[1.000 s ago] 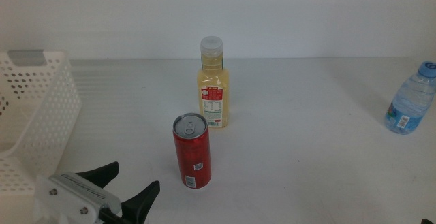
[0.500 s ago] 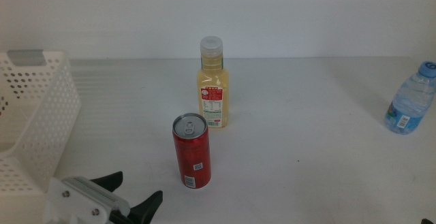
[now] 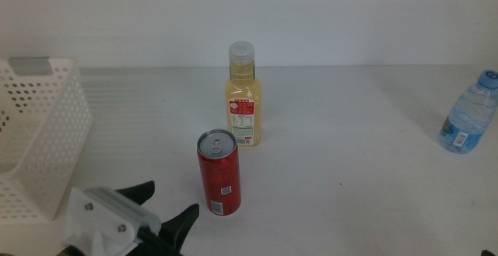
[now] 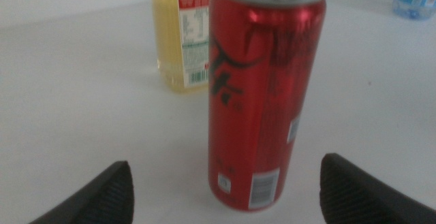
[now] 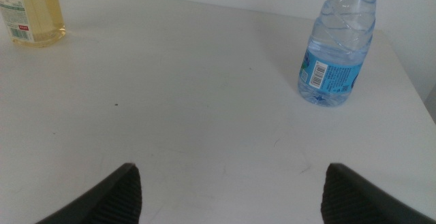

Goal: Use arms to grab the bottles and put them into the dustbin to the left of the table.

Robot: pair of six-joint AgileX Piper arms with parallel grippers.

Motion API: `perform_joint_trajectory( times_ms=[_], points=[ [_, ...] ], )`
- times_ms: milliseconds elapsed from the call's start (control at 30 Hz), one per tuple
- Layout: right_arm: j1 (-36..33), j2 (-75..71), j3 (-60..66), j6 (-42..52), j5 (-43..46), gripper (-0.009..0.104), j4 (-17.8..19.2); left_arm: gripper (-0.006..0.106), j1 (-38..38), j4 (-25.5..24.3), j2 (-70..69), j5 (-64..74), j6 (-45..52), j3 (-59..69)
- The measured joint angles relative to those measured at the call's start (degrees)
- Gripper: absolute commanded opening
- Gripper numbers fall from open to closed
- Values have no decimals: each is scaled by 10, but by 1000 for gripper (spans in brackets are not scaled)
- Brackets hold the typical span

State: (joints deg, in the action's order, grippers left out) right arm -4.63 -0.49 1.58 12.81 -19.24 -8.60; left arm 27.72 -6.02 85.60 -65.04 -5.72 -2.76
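1. Nothing has gone into the white rectangular plastic dustbin with perforated walls, as far as the middle view shows; it stands at the left edge of the plain white-grey matte worktop, and the part of its inside that is visible holds no bottle.
2. All three containers stand upright on the worktop: the slim red can with a silver top near the front, the yellow juice bottle with a white cap and red-white label just behind it, and the small clear water bottle with a blue cap well apart at the far right.
3. The left claw sits low at the front, left of the red can, its two dark jaws spread wide. In the left wrist view the can stands between the jaw tips, not touching either, so the first grasp looks lined up but not made.
4. The right claw is out of the middle view; its wrist view shows its jaws wide apart and holding nothing, facing the water bottle, with the juice bottle at the far edge.
5. I judge the task barely begun: three pickups and three drops into the dustbin are left.
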Motion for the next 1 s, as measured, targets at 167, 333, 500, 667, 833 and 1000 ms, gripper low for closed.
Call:
perform_joint_trajectory(
  times_ms=[167, 333, 500, 667, 833, 1000],
  points=[
    [0, 0, 0, 0, 0, 77, 0, 90, 0, -4, 22, -1, -4, -36],
    [0, 0, 0, 0, 0, 77, 0, 90, 0, -25, 53, -1, -9, -75],
    [0, 0, 0, 0, 0, 77, 0, 90, 0, -40, 81, -1, -17, -105],
    [0, 0, 0, 0, 0, 77, 0, 90, 0, -56, 107, -1, -23, -126],
    [0, 0, 0, 0, 0, 77, 0, 90, 0, -62, 131, -1, -24, -150],
    [0, 0, 0, 0, 0, 77, 0, 90, 0, -65, 158, -1, -36, -173]
  ],
)
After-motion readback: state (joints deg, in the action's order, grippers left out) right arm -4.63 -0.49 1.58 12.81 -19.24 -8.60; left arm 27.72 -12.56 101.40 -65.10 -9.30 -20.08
